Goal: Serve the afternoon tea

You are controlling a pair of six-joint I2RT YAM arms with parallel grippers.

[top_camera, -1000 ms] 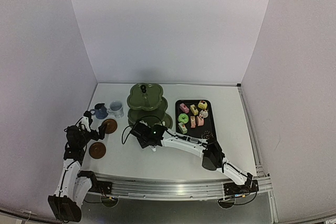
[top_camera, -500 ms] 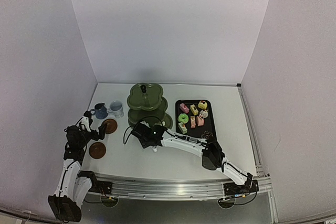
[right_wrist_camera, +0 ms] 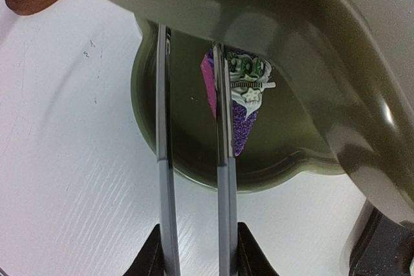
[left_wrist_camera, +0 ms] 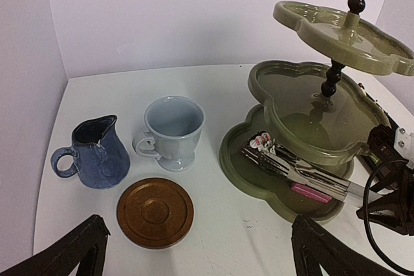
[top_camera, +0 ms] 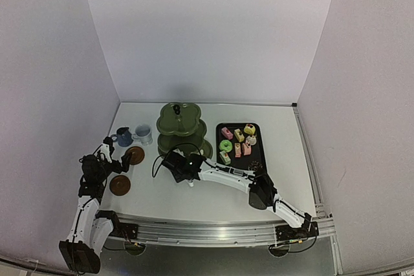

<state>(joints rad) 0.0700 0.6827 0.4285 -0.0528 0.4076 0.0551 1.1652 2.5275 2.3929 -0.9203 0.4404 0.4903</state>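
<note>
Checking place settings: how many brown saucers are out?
2. The far saucer lies in front of the white cup; the near saucer lies nearer the robot, slightly left. No others visible.

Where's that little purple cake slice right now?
In the right wrist view, the purple cake slice lies on the bottom tier of the green stand, just beside the metal tongs.

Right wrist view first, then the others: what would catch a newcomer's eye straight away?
The olive-green three-tier stand dominates mid-table, with metal tongs in the right gripper extending into its lowest tier beside a purple cake wedge. To its right a black tray holds colourful cakes; to its left stand a dark-blue jug and white cup.
</note>
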